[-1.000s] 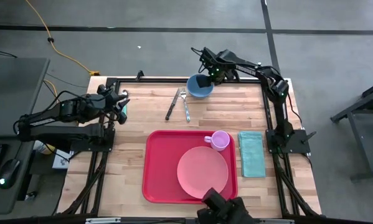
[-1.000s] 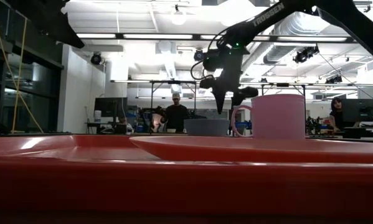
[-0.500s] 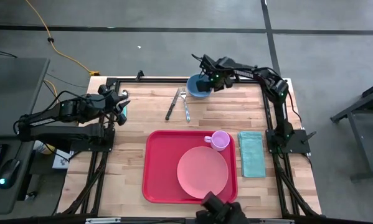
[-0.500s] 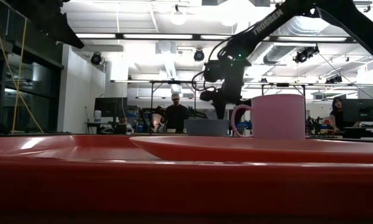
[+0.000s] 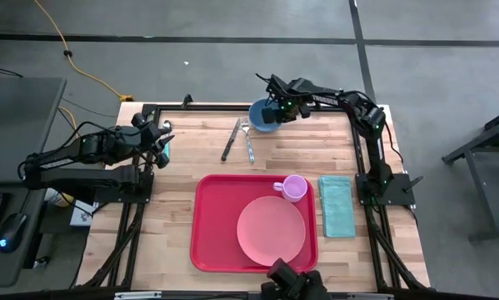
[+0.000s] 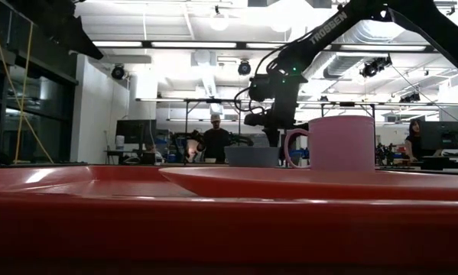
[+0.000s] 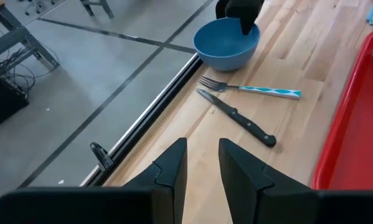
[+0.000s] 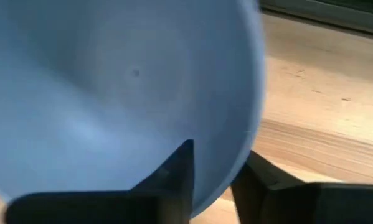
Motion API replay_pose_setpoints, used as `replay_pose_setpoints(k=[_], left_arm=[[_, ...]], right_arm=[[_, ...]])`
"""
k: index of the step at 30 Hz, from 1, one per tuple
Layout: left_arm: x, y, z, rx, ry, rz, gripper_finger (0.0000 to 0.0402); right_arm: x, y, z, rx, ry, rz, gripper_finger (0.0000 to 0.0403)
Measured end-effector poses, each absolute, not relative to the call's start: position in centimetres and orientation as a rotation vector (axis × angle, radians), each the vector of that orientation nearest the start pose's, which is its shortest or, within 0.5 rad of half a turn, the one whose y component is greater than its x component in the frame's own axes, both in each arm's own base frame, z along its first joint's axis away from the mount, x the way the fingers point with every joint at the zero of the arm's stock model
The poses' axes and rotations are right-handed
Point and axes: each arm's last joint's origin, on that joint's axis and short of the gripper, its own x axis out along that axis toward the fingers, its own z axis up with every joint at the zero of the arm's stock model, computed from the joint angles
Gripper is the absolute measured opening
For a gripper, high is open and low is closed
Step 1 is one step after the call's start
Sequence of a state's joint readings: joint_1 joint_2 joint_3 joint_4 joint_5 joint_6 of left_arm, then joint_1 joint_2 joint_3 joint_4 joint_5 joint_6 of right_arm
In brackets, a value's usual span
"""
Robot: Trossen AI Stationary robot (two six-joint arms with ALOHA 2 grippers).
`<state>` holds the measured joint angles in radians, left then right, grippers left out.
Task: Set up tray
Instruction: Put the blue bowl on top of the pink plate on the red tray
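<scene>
Right gripper (image 5: 273, 112) down at blue bowl (image 5: 266, 115), far edge of table (image 5: 182, 187); one finger inside the bowl wall, one outside, rim pinched between them per wrist view. Grasping the bowl rim, not yet lifted. Left gripper (image 7: 202, 163) idle at left table edge, fingers slightly parted, holding nothing.

Red tray (image 5: 212, 225) near front edge, already carrying pink plate (image 5: 271, 231) and pink mug (image 5: 294, 187). Fork (image 5: 247, 140) and knife (image 5: 230, 139) lying side by side between bowl and tray; teal napkin (image 5: 337, 205) just right of tray.

Next, judged: lift straight up, keep bowl level, clear the cutlery, watch for slip at single-rim pinch; set down on bare tray floor left of plate
</scene>
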<state>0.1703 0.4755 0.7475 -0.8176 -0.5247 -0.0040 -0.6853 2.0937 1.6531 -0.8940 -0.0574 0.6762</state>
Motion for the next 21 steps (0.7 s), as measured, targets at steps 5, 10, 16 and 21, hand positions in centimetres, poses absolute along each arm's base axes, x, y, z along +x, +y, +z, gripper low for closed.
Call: replay_pose_setpoints(k=[5,10,16,21], left_arm=[[8.1,2.9,30.0,0.094,0.546,0.678,0.0124],[8.1,2.8,30.0,0.09,0.546,0.664,0.0124],[8.1,2.8,30.0,0.087,0.546,0.653,0.0124],[8.1,2.8,30.0,0.086,0.545,0.652,0.0124]], right_arm=[[32.8,-26.5,18.8,1.03,1.073,-0.931,0.0006],[32.8,-26.5,19.0,1.033,1.073,-0.914,0.0002],[32.3,-26.2,20.9,1.006,1.037,-0.92,0.0],[31.2,-25.5,24.7,0.974,0.94,-0.92,0.0]])
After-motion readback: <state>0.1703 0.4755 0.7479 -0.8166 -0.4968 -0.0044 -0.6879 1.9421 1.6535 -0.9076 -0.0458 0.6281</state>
